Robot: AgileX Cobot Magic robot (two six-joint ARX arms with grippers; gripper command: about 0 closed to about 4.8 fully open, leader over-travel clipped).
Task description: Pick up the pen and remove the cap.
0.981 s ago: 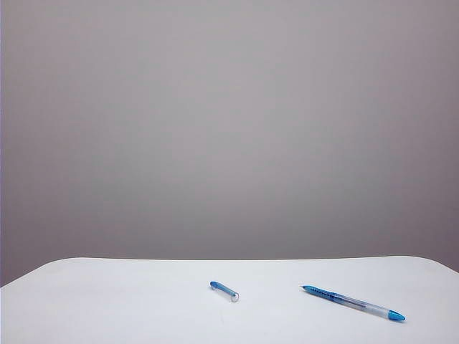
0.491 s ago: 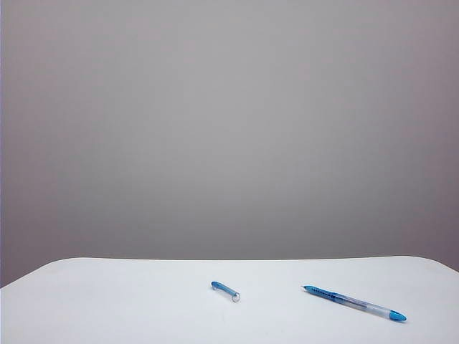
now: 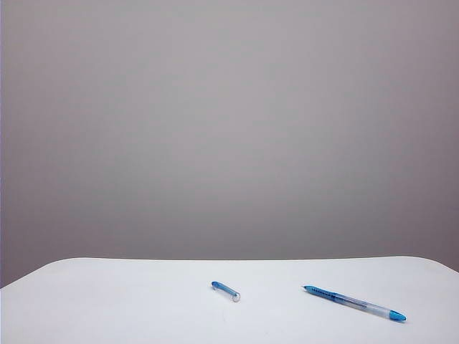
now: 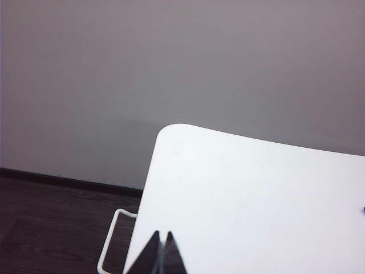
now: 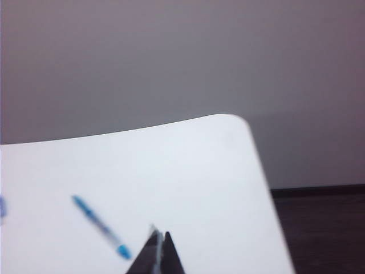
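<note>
The pen (image 3: 353,303) lies uncapped on the white table (image 3: 107,301) at the right front, fine tip toward the left, bright blue end plug toward the right. In the right wrist view the pen (image 5: 101,227) shows blurred, just beside my right gripper (image 5: 160,235), which is shut with nothing in it. The cap (image 3: 225,290), short and translucent blue, lies apart near the table's middle. My left gripper (image 4: 161,235) is shut and empty over the table's left edge, far from both. Neither gripper appears in the exterior view.
A white wire frame (image 4: 114,240) hangs off the table's left side above a dark wood floor (image 4: 51,228). The table's rounded far corners (image 4: 171,132) show in both wrist views. A plain grey wall (image 3: 229,129) stands behind.
None in the exterior view: the pen and the cap lie where they lay, and no arm enters the view.
</note>
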